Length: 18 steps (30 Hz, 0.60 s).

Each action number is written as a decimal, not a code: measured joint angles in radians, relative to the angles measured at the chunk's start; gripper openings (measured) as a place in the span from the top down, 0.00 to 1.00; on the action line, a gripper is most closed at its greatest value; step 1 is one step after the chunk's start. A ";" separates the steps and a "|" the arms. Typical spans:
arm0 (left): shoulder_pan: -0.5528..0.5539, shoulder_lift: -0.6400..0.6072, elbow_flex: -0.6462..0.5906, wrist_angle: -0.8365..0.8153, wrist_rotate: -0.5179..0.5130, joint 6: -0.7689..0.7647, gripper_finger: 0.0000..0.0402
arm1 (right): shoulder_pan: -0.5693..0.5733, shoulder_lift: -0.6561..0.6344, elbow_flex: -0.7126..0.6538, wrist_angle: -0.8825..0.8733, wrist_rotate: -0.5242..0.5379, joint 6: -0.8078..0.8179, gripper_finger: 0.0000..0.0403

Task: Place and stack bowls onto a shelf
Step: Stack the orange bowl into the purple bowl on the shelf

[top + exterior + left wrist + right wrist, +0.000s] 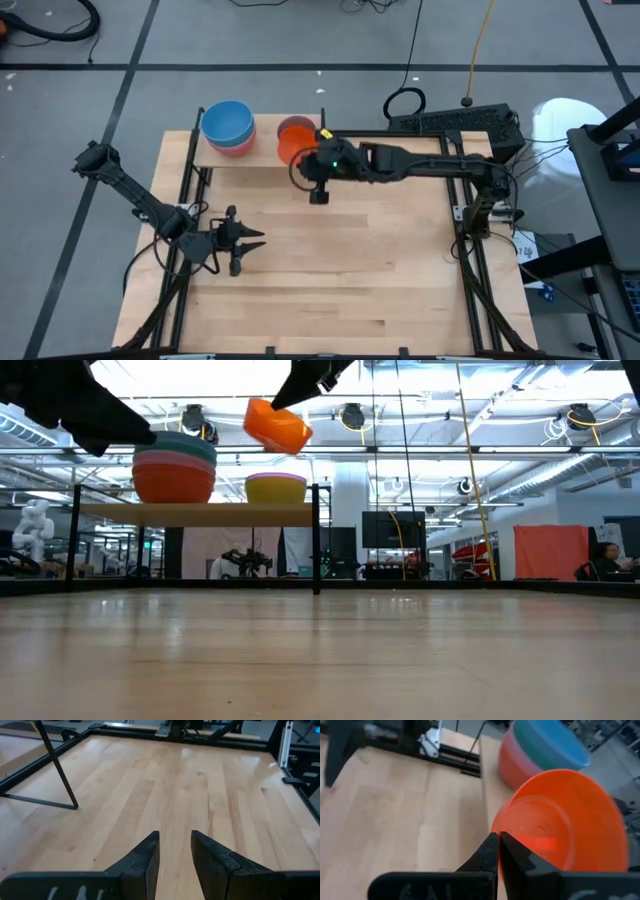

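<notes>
The shelf (195,513) stands at the table's far left, its light-wood board on thin black posts. On it stands a stack of several bowls (174,465), red at the bottom and blue on top (228,125). Beside the stack a yellow bowl (275,487) stands on the board. My right gripper (305,150) is shut on an orange bowl (277,426), which is in the air above the yellow bowl. My left gripper (252,238) is open and empty, well above the table's left part (175,850). My right gripper pinches the orange bowl's rim (506,827) at the side nearest the gripper. One finger is inside the bowl and one outside. The fingers come from the table's right side. The bowl is lifted clear and tilted, its opening partly toward the gripper.
The shelf's black posts (316,538) stand at its corners, one just below the held bowl. Bare wood tabletop (350,270) stretches from the shelf to the near edge. A black frame (470,260) runs along the table's sides.
</notes>
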State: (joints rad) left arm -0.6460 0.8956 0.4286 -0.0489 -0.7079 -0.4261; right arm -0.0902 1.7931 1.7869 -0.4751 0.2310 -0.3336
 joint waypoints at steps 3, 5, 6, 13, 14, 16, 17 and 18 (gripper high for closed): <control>0.000 0.040 0.000 0.003 0.000 -0.003 0.71 | -0.026 0.000 0.043 0.000 -0.001 -0.040 1.00; 0.000 0.071 0.000 0.022 -0.001 -0.004 0.71 | -0.042 0.000 0.073 0.000 -0.001 -0.064 1.00; 0.000 0.088 0.000 0.038 0.000 -0.003 0.71 | -0.051 0.000 0.087 0.000 -0.001 -0.074 1.00; 0.000 0.211 0.000 0.193 -0.001 0.010 0.71 | -0.121 0.000 0.183 0.000 -0.067 -0.109 1.00; 0.000 0.225 0.000 0.212 -0.001 0.010 0.71 | -0.130 0.000 0.187 0.000 -0.079 -0.108 1.00; 0.000 0.249 0.000 0.248 -0.001 0.010 0.71 | -0.148 0.000 0.191 0.000 -0.103 -0.101 1.00; 0.000 0.259 0.000 0.265 -0.001 0.011 0.71 | -0.157 0.000 0.191 -0.001 -0.106 -0.095 1.00; 0.000 0.268 0.000 0.280 -0.001 0.012 0.71 | -0.162 0.003 0.191 -0.001 -0.106 -0.091 1.00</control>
State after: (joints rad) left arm -0.6456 1.1641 0.4286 0.2311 -0.7086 -0.4138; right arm -0.2526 1.7961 1.9780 -0.4764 0.1246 -0.4243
